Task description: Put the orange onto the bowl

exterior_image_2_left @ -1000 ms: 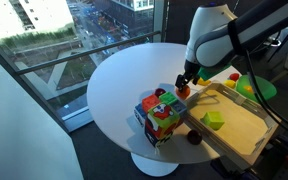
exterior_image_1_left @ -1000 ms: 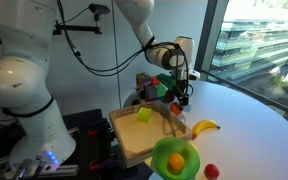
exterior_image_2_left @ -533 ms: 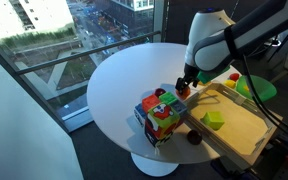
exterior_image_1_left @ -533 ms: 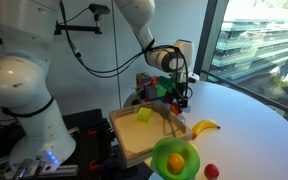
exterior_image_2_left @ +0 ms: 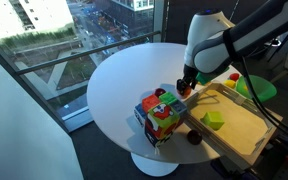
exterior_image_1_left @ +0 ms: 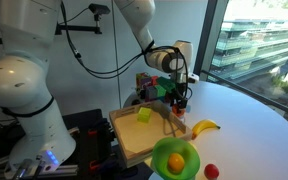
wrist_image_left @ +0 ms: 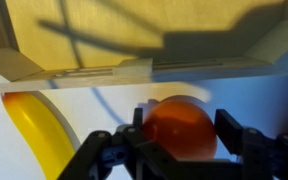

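Note:
The orange (wrist_image_left: 179,128) fills the lower middle of the wrist view, on the white table just outside the wooden tray's wall (wrist_image_left: 134,70). My gripper (wrist_image_left: 181,132) is shut on the orange, one finger pressed to each side. In both exterior views the gripper (exterior_image_1_left: 181,96) (exterior_image_2_left: 185,84) points down at the table, with the orange (exterior_image_2_left: 182,91) at its tips, between the colourful block stack and the tray. The green bowl (exterior_image_1_left: 160,150) (exterior_image_2_left: 262,90) stands at the tray's far end from the gripper and holds a paler yellow-orange fruit (exterior_image_1_left: 176,160).
A banana (exterior_image_1_left: 204,127) (wrist_image_left: 29,125) lies close beside the gripper. A small red fruit (exterior_image_1_left: 211,171) sits next to the bowl. The wooden tray (exterior_image_1_left: 134,138) (exterior_image_2_left: 239,125) holds a green block (exterior_image_2_left: 213,120). A colourful block stack (exterior_image_2_left: 159,115) stands beside the orange.
The jaws have closed on the orange. The arm has hardly moved, and the orange is in the same spot on the table.

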You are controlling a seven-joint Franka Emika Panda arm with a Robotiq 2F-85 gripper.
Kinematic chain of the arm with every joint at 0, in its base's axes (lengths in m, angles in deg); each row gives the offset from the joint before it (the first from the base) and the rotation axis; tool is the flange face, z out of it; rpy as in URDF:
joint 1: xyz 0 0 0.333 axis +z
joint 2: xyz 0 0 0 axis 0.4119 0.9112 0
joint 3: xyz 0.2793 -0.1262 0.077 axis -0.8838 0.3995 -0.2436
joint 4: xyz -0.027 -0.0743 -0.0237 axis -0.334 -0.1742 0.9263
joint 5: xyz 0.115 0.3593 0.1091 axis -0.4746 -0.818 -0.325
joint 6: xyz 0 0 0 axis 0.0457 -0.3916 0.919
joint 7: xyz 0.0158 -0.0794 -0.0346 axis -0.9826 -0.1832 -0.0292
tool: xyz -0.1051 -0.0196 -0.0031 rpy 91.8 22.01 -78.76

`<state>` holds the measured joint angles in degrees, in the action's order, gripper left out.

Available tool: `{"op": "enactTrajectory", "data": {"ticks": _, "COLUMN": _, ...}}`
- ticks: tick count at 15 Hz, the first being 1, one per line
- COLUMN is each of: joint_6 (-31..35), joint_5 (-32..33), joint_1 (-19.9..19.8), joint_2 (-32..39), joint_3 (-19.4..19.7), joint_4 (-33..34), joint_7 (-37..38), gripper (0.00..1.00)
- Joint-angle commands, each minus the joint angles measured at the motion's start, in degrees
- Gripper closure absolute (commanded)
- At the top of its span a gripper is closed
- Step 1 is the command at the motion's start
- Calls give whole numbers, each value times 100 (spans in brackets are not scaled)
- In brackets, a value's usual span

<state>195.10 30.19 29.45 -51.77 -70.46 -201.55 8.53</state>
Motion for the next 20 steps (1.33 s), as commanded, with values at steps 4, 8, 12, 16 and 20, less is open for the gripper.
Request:
{"op": "enactTrajectory", "data": {"ticks": 4, "joint_6": -124, "joint_5": 46, "joint_1": 28, "joint_2": -158, "joint_3": 31, "joint_4": 43, "joint_7": 141, "gripper": 53}}
{"op": "enactTrajectory", "data": {"ticks": 8, "joint_6": -233, "joint_5": -28, "joint_1": -28, "joint_2": -419, "joint_3": 24, "joint_4": 20, "joint_7": 142, "gripper": 53}}
{"op": "enactTrajectory", "data": {"ticks": 12, "joint_6": -538, "joint_5": -28, "joint_1": -91, "joint_2": -756, "joint_3": 85, "joint_4": -1, "joint_7": 248, "gripper": 53}}
{"op": "enactTrajectory", "data": {"ticks": 16, "joint_6": -1122, "joint_5": -20, "joint_1": -211, "joint_2": -1088, "joint_3": 168, "joint_4": -22, "joint_7": 352, "gripper": 53}}
{"op": "enactTrajectory", "data": {"ticks": 20, "joint_6": -1696, "joint_5": -3, "joint_1": -412, "joint_2": -1396, "joint_3": 261, "joint_4": -34, "joint_7": 413, "gripper": 53}}
